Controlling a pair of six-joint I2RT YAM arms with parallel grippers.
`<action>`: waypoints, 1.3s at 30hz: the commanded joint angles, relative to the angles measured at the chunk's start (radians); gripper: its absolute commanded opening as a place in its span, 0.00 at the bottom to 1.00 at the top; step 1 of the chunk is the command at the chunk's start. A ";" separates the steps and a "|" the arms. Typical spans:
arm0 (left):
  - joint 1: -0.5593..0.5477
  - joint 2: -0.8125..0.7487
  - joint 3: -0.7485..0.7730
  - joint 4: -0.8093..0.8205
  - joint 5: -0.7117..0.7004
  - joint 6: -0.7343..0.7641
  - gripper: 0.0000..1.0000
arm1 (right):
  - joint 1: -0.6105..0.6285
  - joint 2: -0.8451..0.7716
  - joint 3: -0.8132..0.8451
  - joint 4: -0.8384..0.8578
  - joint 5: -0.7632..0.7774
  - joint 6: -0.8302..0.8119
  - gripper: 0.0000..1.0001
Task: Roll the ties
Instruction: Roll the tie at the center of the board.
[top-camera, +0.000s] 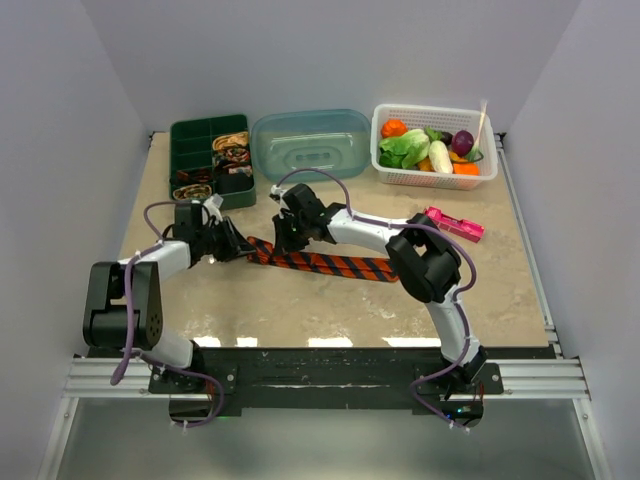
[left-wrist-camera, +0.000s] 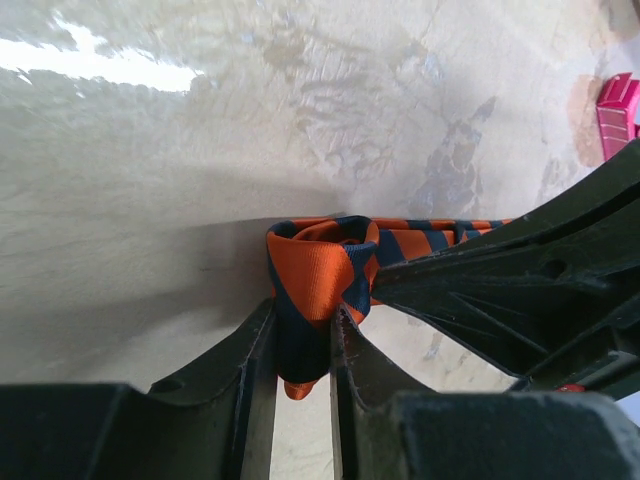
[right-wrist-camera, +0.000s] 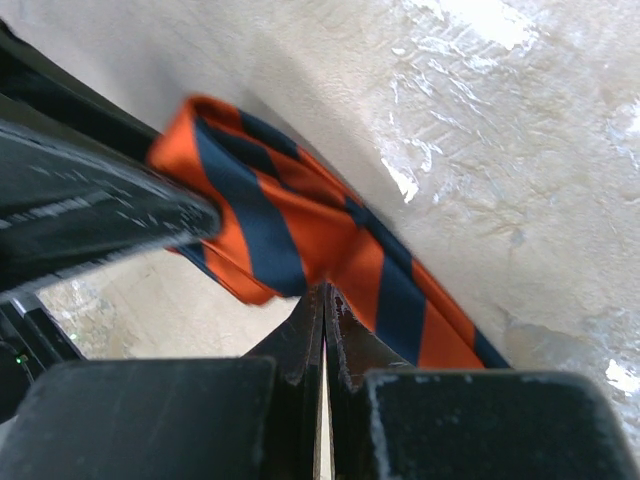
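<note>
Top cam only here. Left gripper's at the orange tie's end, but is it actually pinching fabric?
Observer: Yes. In the left wrist view the left gripper is shut on the folded end of the orange tie. A small tip of fabric shows between its fingers.
Operator: Right one?
Observer: The right gripper has its fingers pressed fully together, tips at the tie's edge. Whether any fabric is caught, I cannot tell.
Operator: Roll started?
Observer: Just one loose loop at that end, clear only close up.

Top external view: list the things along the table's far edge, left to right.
green compartment box → translucent blue-green container → white basket of vegetables
</note>
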 joint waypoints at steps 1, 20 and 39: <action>-0.002 -0.057 0.086 -0.143 -0.104 0.089 0.00 | 0.001 -0.069 0.010 -0.028 0.024 -0.007 0.00; -0.127 -0.089 0.226 -0.372 -0.411 0.221 0.00 | 0.020 -0.003 0.066 0.013 -0.042 0.036 0.00; -0.216 -0.100 0.281 -0.432 -0.503 0.261 0.00 | 0.064 0.138 0.183 0.073 -0.088 0.115 0.00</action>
